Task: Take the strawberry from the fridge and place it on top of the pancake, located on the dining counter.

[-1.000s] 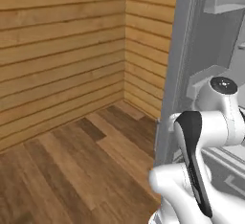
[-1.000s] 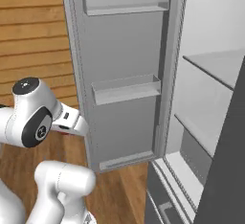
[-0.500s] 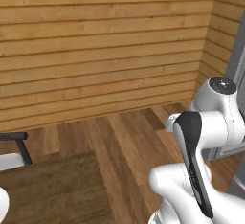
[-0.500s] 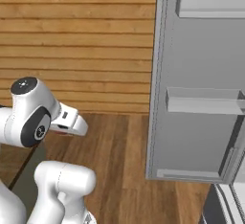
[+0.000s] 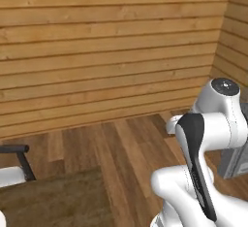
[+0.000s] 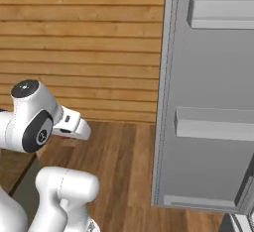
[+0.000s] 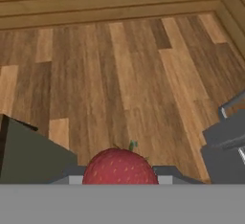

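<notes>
Since the earlier frames the whole scene has slid rightward in both base views, which reads as the base turning away from the fridge, not as anything in the room moving: the plank wall (image 5: 111,51) now spans the left base view, and the fridge's open door (image 6: 208,102), with its two empty door shelves, has shifted to the right side of the right base view. At the far left of the left base view a dark-framed piece of furniture (image 5: 14,165) edges in above a dark wooden counter top; what it is cannot be told. The wooden floor (image 7: 119,84) spreads across the middle of the hand view. The strawberry (image 7: 120,168) sits low and centred there, right at the jaws, its green stalk pointing up, so it is evidently carried clear of the floor for the trip. The jaws look clamped on the strawberry, with grey finger parts flanking it on both sides. To the right, grey fridge parts (image 7: 227,141) show at the edge. My judgement: the fetch is done, and the drive to the dining worktop and the pancake is still ahead.
</notes>
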{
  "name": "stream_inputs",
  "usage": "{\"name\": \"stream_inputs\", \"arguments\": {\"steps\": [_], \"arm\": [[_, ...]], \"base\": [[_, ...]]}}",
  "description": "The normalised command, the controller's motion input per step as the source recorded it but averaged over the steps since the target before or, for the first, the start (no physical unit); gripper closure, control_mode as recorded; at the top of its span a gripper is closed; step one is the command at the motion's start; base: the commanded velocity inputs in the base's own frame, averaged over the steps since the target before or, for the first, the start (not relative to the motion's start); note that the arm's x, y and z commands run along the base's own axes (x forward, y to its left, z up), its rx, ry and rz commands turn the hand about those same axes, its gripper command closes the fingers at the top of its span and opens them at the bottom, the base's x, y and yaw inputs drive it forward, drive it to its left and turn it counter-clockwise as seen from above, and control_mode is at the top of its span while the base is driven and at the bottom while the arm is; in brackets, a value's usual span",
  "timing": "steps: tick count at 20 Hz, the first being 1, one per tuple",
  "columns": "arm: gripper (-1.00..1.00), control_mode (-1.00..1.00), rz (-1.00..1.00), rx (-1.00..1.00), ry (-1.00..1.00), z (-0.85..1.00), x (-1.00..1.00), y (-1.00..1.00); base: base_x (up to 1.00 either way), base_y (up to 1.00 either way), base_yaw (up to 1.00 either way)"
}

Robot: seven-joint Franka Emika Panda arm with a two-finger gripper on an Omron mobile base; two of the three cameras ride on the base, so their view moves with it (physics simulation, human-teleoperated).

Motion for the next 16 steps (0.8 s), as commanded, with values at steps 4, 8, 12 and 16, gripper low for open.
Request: {"name": "stream_inputs", "arguments": {"steps": [4,8,12,16], "arm": [[1.0,1.0,0.0,0.0,0.0,0.0,0.0,0.0],[1.0,1.0,0.0,0.0,0.0,0.0,0.0,0.0],[1.0,1.0,0.0,0.0,0.0,0.0,0.0,0.0],[1.0,1.0,0.0,0.0,0.0,0.0,0.0,0.0]], "base": [[1.0,0.18,0.0],[1.0,0.26,0.0],[1.0,0.4,0.0],[1.0,0.41,0.02]]}}
